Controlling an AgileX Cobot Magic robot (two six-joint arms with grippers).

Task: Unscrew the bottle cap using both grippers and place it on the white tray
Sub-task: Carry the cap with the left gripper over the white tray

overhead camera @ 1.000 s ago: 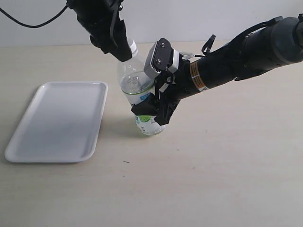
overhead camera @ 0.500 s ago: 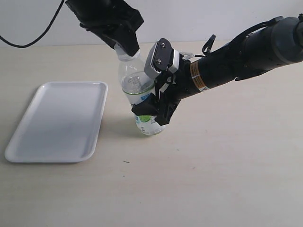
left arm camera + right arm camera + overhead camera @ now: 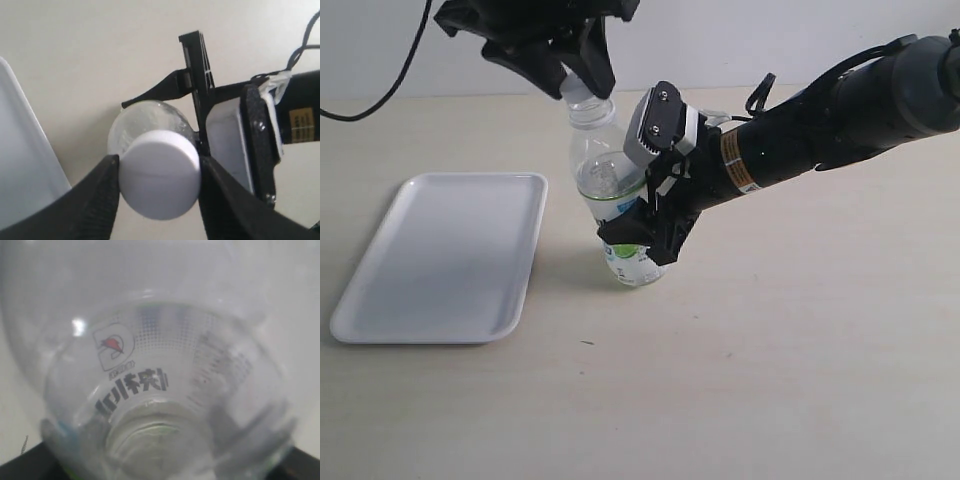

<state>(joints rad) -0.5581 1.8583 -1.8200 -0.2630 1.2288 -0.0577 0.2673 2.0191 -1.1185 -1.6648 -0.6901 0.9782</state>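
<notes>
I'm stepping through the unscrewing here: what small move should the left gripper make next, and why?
Probably lift the left gripper away from the neck to carry the loosened bottle cap toward the white tray: its fingers sit against both sides of the cap, which looks tilted and coming up off the bottle, while the right gripper clamps the labelled lower body.

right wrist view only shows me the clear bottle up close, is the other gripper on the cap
observer: yes, left wrist view: the left gripper has a finger against each side of the bottle cap.
operator: cap on or off
observer: exterior view: it is coming up off the bottle neck; the threads show below it.
operator: where's the tray
observer: the white tray lies beside the bottle, on the left gripper's side, not touching it.
</notes>
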